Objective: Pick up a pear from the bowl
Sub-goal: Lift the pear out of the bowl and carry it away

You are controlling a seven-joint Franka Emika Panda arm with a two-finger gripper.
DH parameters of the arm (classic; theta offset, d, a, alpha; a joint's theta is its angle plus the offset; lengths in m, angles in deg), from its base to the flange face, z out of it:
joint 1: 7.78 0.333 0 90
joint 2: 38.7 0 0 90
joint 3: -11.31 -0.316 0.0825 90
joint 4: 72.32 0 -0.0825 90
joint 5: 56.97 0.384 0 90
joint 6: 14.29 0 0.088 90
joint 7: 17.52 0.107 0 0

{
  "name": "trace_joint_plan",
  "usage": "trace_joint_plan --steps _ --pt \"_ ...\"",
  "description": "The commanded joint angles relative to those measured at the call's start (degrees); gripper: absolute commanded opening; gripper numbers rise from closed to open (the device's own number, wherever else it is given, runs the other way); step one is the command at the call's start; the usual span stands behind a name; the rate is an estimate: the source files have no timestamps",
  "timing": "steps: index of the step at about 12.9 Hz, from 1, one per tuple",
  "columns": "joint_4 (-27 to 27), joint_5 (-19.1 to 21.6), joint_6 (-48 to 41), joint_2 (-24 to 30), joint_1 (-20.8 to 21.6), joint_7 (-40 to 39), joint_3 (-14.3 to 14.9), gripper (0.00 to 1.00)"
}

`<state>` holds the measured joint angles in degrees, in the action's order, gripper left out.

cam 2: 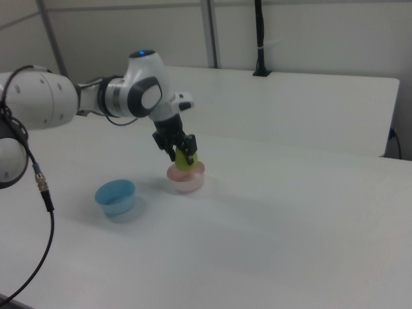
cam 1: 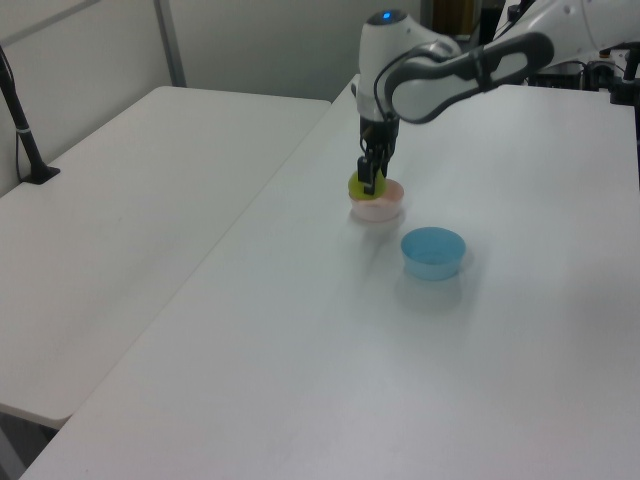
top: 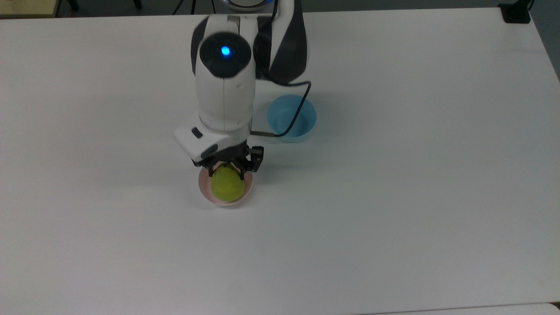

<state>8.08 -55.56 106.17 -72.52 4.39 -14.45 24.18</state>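
Black fingers of the gripper are clamped on the yellow-green pear, which I read as lifted just clear of the pink bowl, hanging directly above its rim in the left and right views. I take this as the lift step, grasp made; next I want a straight rise over the bowl, slowly, since the pear is round and could slip. A light blue bowl sits near the pink bowl on the white table, the arm's cable crossing over it.
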Motion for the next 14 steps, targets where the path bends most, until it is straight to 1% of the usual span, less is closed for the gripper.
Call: trace_joint_plan --steps 1,4,5,6,8,10,11,13,14 --pt "12.83 0.35 0.12 14.01 0.32 -6.47 0.84 0.35" --pt "26.7 0.17 0.12 24.03 -2.84 -13.93 -0.04 0.35" --pt "30.66 -0.18 0.21 26.32 -3.98 -15.79 -0.65 0.35" --pt "32.7 -0.35 0.12 27.04 -5.47 -16.85 -1.35 0.35" --pt "34.64 -3.5 0.3 26.53 -6.98 -17.48 -1.97 0.35" --pt "34.92 -6.67 0.56 23.55 -6.72 -17.3 -1.97 0.35" --pt "34.83 -7.64 0.82 22.05 -6.63 -17.13 -1.97 0.35" --pt "34.48 -8.35 0.91 20.2 -6.45 -17.13 -1.89 0.36" --pt "34.48 -8.7 0.91 19.93 -6.45 -17.13 -1.89 0.39"
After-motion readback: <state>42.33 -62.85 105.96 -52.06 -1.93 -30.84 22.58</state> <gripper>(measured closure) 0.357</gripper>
